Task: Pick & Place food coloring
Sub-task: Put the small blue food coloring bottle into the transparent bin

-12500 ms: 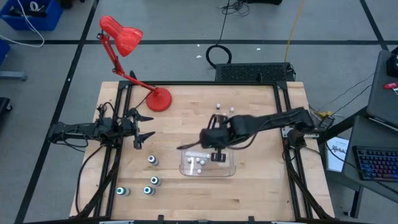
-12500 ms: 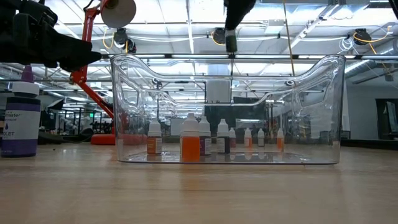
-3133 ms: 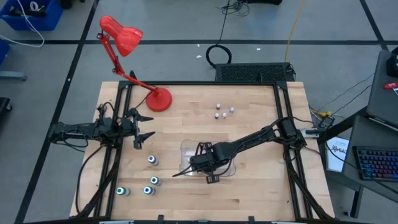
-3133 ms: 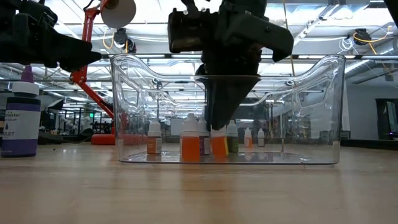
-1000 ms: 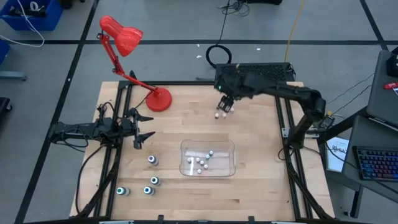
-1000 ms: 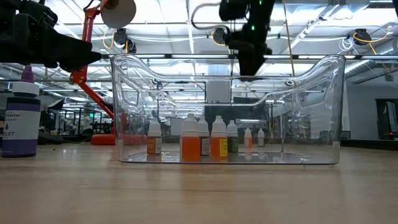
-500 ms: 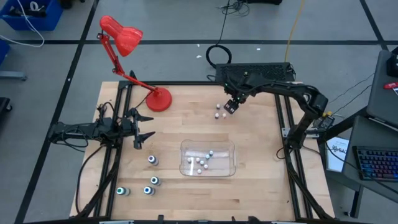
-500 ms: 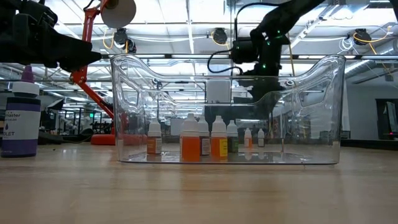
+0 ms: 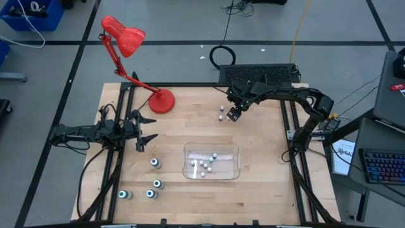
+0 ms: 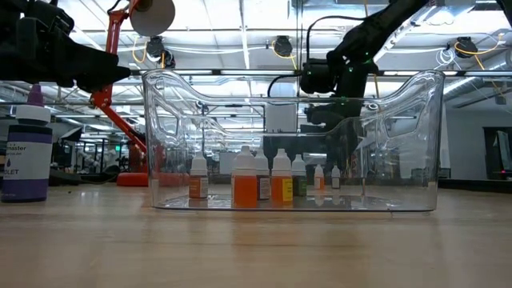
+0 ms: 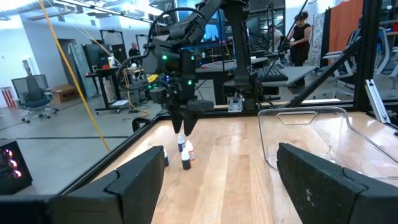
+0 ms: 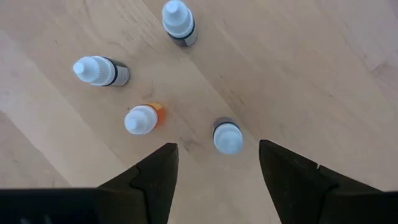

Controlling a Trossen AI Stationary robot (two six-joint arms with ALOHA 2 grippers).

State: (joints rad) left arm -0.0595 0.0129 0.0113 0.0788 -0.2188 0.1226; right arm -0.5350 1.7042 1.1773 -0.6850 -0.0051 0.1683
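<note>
Four tiny food coloring bottles stand upright on the wood near the table's far edge: one dark-bodied [image 12: 227,137], an orange one [image 12: 143,119], and two more [image 12: 99,70] [image 12: 177,22]. My right gripper [image 12: 216,177] hangs open just above them, pointing steeply down [image 9: 233,114], and the dark-bodied bottle lies just ahead of the gap between its fingers. Several more small bottles stand inside the clear tray [image 9: 235,166]. Four larger teal-topped bottles [image 9: 155,163] stand left of the tray. My left gripper [image 9: 143,135] waits open at the table's left edge.
A red desk lamp [image 9: 126,37] stands on its base [image 9: 162,101] at the far left. In the low view a purple bottle [image 10: 28,152] stands left of the tray wall [image 10: 160,144]. Bare wood lies between the loose bottles and the tray.
My right gripper has come down over the loose bottles near the far edge, shifting away from the tray and tipping to point more steeply down. The bottles and the tray have stayed in place.
</note>
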